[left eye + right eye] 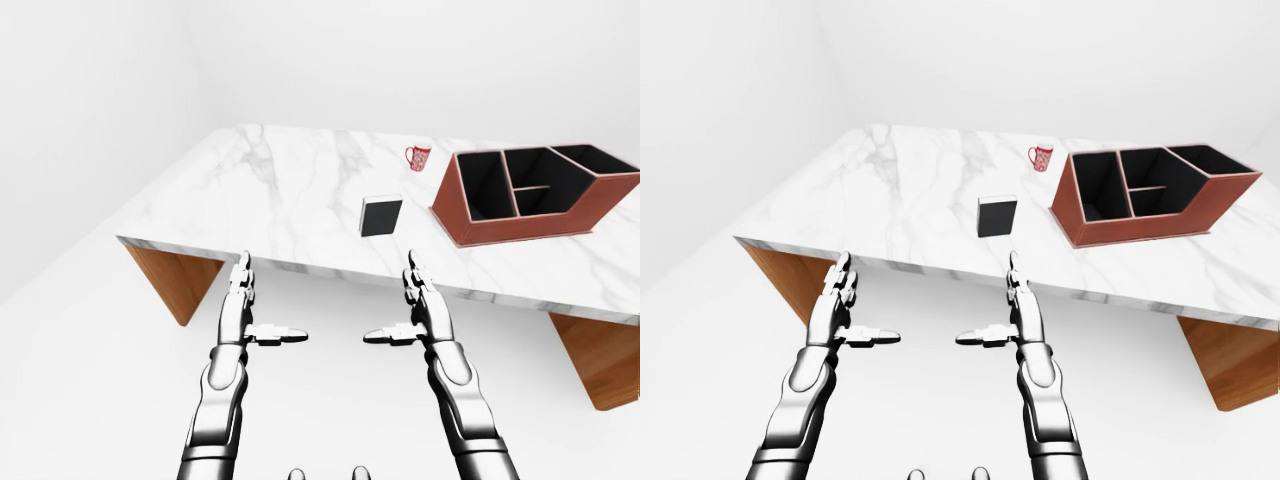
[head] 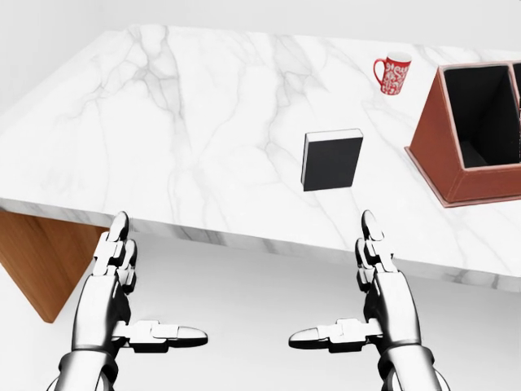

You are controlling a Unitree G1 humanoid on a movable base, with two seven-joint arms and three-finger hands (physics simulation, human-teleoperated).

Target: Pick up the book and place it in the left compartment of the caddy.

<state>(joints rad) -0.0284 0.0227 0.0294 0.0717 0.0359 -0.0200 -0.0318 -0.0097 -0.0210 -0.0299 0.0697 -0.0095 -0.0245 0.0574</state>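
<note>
A black book [image 2: 332, 160] with a white page edge stands upright on the marble table [image 2: 179, 122]. To its right stands the red-brown caddy [image 1: 520, 228] with black compartments, its left compartment [image 1: 485, 186] nearest the book. In the head view only the caddy's left end [image 2: 429, 140] shows. My left hand [image 2: 155, 281] and right hand [image 2: 330, 275] hang open and hold nothing. They sit low in the view, short of the table's near edge, fingers pointing up and thumbs turned inward. The right hand is roughly below the book.
A red patterned mug [image 2: 394, 75] stands above the book, near the caddy's left corner. Wooden supports [image 1: 175, 280] [image 1: 600, 360] carry the table at both ends. White floor lies under my hands, and white walls stand behind the table.
</note>
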